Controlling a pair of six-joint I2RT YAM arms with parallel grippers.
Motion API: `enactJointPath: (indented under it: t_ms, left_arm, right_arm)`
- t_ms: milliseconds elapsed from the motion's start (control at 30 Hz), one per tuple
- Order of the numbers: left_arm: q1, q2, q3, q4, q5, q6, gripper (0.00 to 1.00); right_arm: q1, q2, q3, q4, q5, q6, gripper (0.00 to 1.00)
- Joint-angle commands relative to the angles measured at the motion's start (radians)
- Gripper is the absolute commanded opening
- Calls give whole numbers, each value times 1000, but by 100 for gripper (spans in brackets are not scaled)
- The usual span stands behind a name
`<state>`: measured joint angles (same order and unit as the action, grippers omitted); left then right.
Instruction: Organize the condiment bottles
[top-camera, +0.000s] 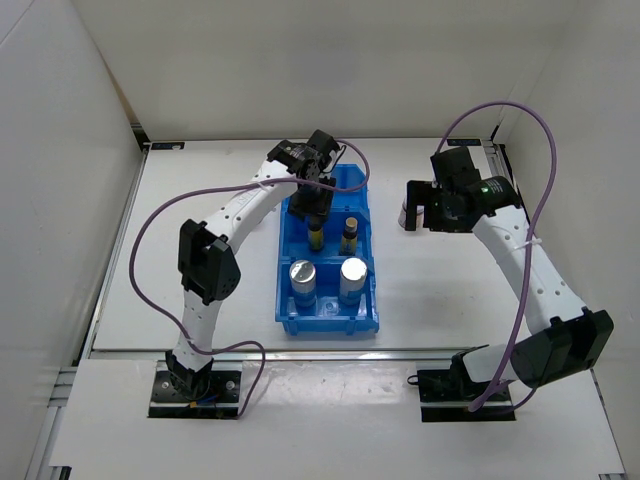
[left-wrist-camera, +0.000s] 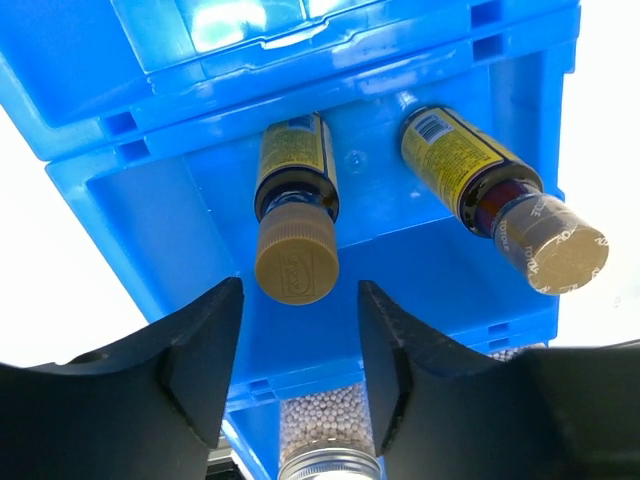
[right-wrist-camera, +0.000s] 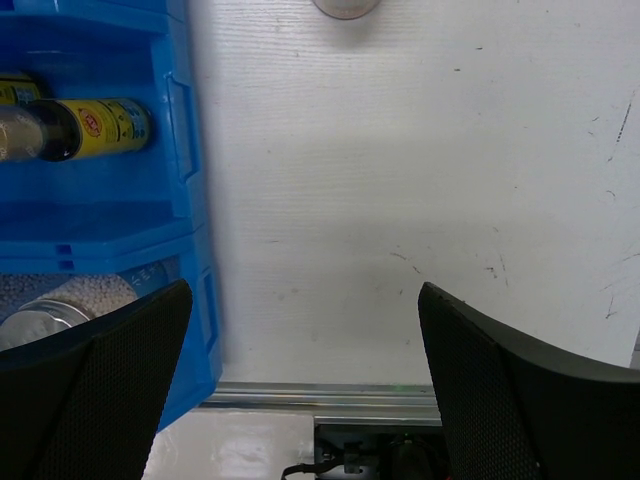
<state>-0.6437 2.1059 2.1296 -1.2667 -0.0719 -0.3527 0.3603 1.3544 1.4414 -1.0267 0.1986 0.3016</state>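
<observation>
Two arms rise from bases at the bench (top-camera: 440, 300) near edge. Blue bin (top-camera: 330, 322), near compartment: two silver-topped cylinders (top-camera: 303, 273) (top-camera: 353, 270), upright. Middle compartment: two brown bottles (top-camera: 316, 236) (top-camera: 350, 233). The left arm arches in from the left; the left gripper (left-wrist-camera: 300, 310) straddles the left bottle's cap (left-wrist-camera: 296, 262), fingers apart, not touching. Right of the bin, the right gripper (right-wrist-camera: 305, 300) hangs wide apart and empty beside one white jar (top-camera: 405, 216).

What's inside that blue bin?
The bin holds two silver-topped cylinders in its near compartment and two brown bottles in the middle one. The left gripper partly covers the far compartment, so its contents are unclear.
</observation>
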Motion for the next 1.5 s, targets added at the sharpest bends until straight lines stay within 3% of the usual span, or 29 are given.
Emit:
enactJointPath:
  t_ms: [0,200,333,400,533,733,1000,1233,1467]
  left_arm:
    - [-5,-14,38,-16,-17,4,61]
    - [-5,-41,47,-16,-55,-5,69]
    - [-5,-98,87,-16,-142,-5,80]
    - [-5,-141,101,-16,-166,-5,94]
    - [47,-233,101,-7,-225,-5,99]
    - [122,-458,-164,142,-342,46,99]
    - [311,-750,-701,426,-309,112,99]
    - [346,-880,-919,610,-330,126,99]
    - [346,-902,-1030,661,-339,107,99]
  right_arm:
    - [-3,-26,-6,22,-10,-16,97]
    - [-3,-35,-15,31,-10,-16,97]
    - [-26,-22,-24,60,-21,-16,97]
    - [-37,14,-4,85,-21,-25,97]
    - [-86,148,57,111,-21,-25,97]
    - [-95,342,226,120,-48,-25,100]
    - [-115,575,352,109,-27,-35,100]
    - [-149,695,427,99,10,-44,100]
    - [-159,794,484,99,-22,-44,96]
